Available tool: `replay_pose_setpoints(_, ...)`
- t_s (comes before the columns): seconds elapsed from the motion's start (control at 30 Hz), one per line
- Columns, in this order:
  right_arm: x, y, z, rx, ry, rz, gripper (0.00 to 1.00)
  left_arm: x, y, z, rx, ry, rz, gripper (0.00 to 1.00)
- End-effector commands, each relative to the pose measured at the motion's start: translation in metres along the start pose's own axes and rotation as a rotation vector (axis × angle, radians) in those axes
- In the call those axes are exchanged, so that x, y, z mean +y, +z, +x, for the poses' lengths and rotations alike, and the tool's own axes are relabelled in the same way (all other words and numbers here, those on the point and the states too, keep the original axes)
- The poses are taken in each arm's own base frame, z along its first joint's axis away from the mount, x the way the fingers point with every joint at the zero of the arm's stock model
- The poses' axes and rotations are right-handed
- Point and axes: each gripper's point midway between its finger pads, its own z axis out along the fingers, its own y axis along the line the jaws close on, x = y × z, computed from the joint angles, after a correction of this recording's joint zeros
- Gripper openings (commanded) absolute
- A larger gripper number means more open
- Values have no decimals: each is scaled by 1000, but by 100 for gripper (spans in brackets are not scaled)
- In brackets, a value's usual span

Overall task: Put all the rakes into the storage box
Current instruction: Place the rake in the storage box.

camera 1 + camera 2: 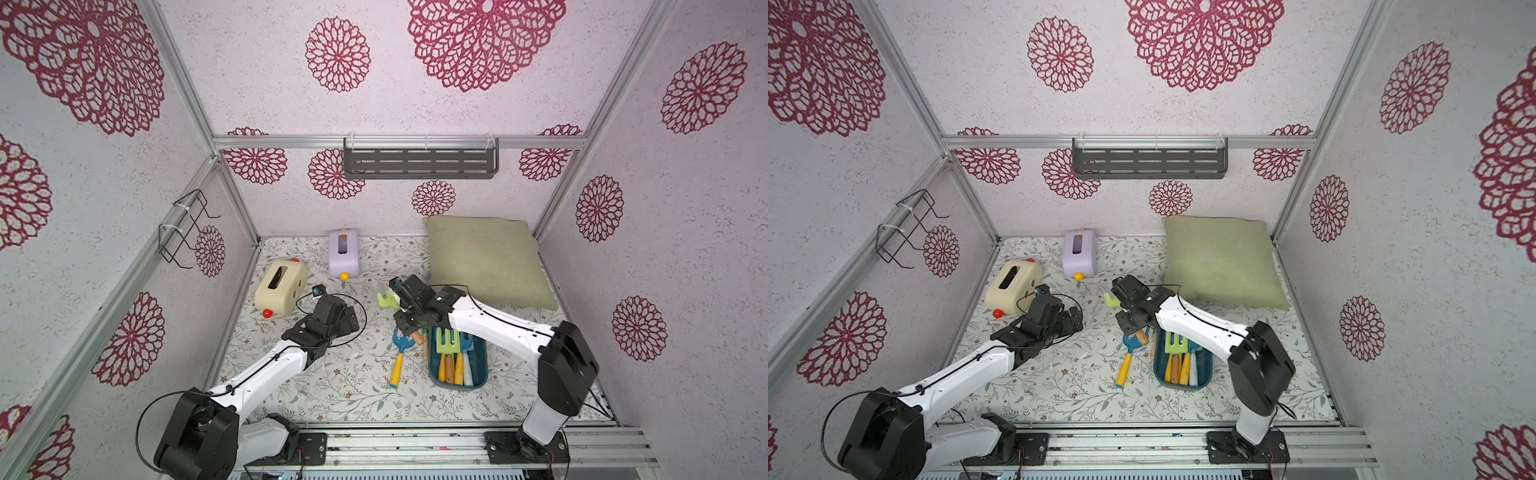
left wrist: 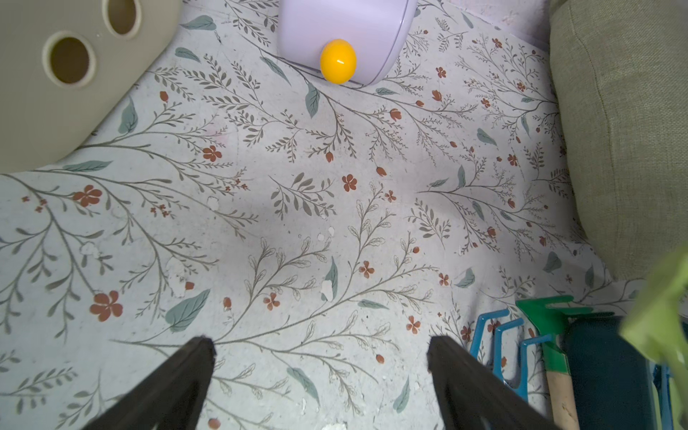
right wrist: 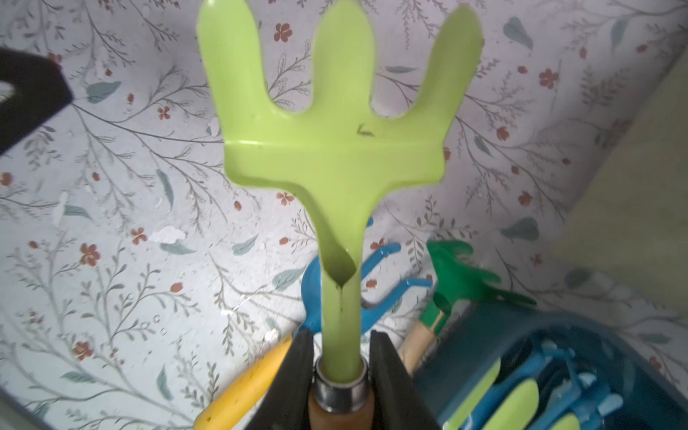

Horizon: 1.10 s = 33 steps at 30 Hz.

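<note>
holding the lime-green rake [image 3: 335, 156] in the right gripper [image 3: 340, 376], jaws pressed tight on either side of the metal ferrule between green neck and wooden handle. three flat tines fanned out ahead of the wrist, aimed toward the left-arm side in both top views. not yet in the storage box [image 1: 457, 386]: poised just beyond the box's far corner on the left-arm side, over the floral mat [image 1: 332, 386]. probably lifted clear of the mat, though hard to confirm from these angles, with the handle hidden under the gripper from above.

on the other arm, left gripper [image 2: 320, 372] spread wide with nothing between its fingers, hovering above bare mat, near the cream toy box [image 1: 280, 286] and well apart from the rake.

inside the storage box, several toy garden tools packed side by side, heads at the far end: a lime-green fork [image 1: 447, 340] among blue heads, handles in orange, yellow and white. just beside the box, toward the left arm, lying on the mat: a blue rake [image 1: 400, 357] with a yellow handle and a dark green rake [image 3: 461, 275] with a wooden one, the latter close against the box wall.

farther back, a lilac toy box [image 1: 343, 253] by the far wall and a sage-green cushion [image 1: 486, 257] filling the far corner on the right-arm side. up on the back wall, a grey slotted shelf [image 1: 419, 164].
</note>
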Motion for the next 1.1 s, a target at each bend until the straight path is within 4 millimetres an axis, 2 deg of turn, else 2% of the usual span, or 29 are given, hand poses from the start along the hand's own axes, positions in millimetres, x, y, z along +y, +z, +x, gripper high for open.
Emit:
replay_pose_setpoints(0.0, -11, -28, 14, -40, 151, 2, 14, 0, -4, -9, -39, -16, 17, 97)
replay_pose_setpoints(0.3, -60, -59, 96, -26, 435, 54, 13, 2, -10, -11, -60, -24, 22, 97)
replay_pose_setpoints(0.5, -101, -64, 135, -25, 581, 141, 13, 0, -10, -10, -55, -28, 33, 97)
replay_pose_setpoints(0.67, -117, -52, 148, -8, 625, 151, 14, -1, -10, -10, -51, -26, 37, 97)
replay_pose_setpoints(0.87, -116, -33, 148, 6, 628, 121, 17, -3, -10, -9, -48, -26, 48, 97)
replay_pose_setpoints(0.93, -118, -29, 148, 3, 629, 115, 23, -6, -9, -9, -44, -25, 63, 97)
replay_pose_setpoints(1.0, -119, -27, 146, -7, 630, 109, 25, -11, -8, -7, -37, -22, 90, 97)
replay_pose_setpoints(1.07, -123, -27, 144, -14, 631, 112, 40, -20, -8, -4, -21, -17, 134, 98)
